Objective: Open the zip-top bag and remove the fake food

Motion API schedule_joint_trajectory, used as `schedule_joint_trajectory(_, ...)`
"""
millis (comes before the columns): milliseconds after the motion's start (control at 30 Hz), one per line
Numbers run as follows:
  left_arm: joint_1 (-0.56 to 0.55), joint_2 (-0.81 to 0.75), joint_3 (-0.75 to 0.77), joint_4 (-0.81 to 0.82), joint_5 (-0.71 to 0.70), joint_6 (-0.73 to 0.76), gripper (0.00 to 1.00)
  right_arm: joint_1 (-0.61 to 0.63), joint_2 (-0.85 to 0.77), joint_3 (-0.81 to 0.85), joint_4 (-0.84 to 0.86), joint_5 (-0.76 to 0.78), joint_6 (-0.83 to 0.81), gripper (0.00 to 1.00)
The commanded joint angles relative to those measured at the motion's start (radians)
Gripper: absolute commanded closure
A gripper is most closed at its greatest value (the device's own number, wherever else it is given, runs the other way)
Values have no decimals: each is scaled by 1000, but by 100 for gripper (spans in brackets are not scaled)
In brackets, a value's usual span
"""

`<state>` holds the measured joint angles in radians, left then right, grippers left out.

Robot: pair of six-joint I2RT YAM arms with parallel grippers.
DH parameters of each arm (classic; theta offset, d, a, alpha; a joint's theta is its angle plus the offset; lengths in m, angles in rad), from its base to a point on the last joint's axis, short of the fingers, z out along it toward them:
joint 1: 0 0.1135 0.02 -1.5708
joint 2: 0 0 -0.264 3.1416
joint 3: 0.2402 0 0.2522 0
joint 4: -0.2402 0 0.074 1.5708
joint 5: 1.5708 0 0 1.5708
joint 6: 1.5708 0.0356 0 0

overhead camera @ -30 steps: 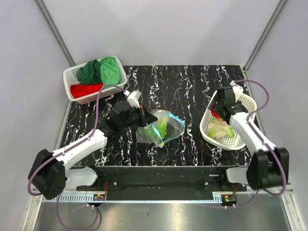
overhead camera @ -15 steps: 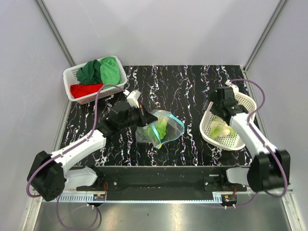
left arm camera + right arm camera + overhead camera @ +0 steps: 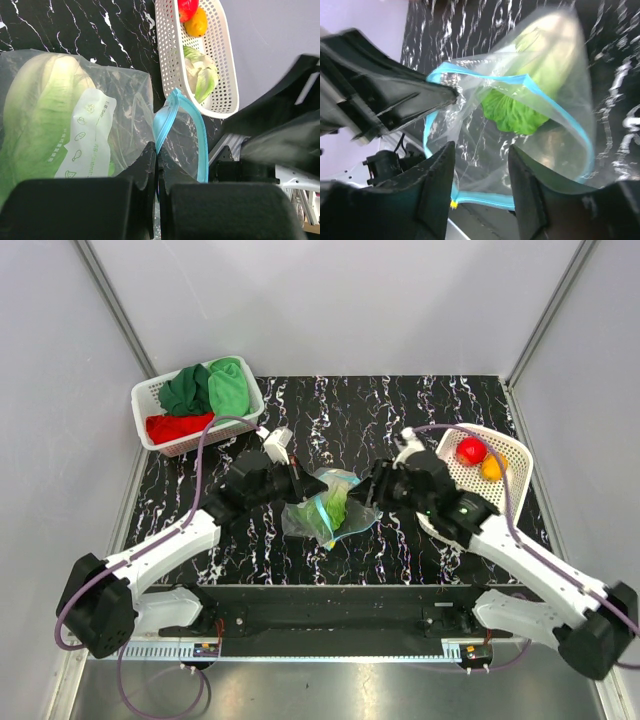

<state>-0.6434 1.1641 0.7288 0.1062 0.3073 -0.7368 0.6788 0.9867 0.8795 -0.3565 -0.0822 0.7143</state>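
Note:
The zip-top bag (image 3: 335,505) lies mid-table with its teal zip mouth spread open toward the right. Green leafy pieces (image 3: 337,502) are still inside it, clear in the left wrist view (image 3: 35,110) and the right wrist view (image 3: 512,112). My left gripper (image 3: 302,486) is shut on the bag's teal strip (image 3: 165,120), fingertips pinched together (image 3: 157,150). My right gripper (image 3: 367,496) is open and empty, its jaws at the bag's mouth (image 3: 480,155). A red piece (image 3: 470,449), an orange piece (image 3: 491,468) and a pale cabbage piece (image 3: 200,75) lie in the white basket (image 3: 515,455) on the right.
A second white mesh basket (image 3: 150,395) at the back left holds green and red cloths (image 3: 205,390). Grey walls close in the black marbled table on three sides. The right arm stretches across the near side of the right basket.
My right arm has swung left from the right basket to the bag's mouth, uncovering the red and orange pieces in the basket. My left gripper has kept its hold on the bag.

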Motion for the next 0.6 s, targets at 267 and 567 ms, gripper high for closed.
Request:
schedule_joint_trajectory(267, -39, 11, 72, 41, 0, -21, 100, 42, 302, -131, 391, -77, 148, 59)
schedule_joint_trajectory(567, -99, 77, 104, 70, -7, -47, 100, 41, 487, -114, 553, -1, 128, 36)
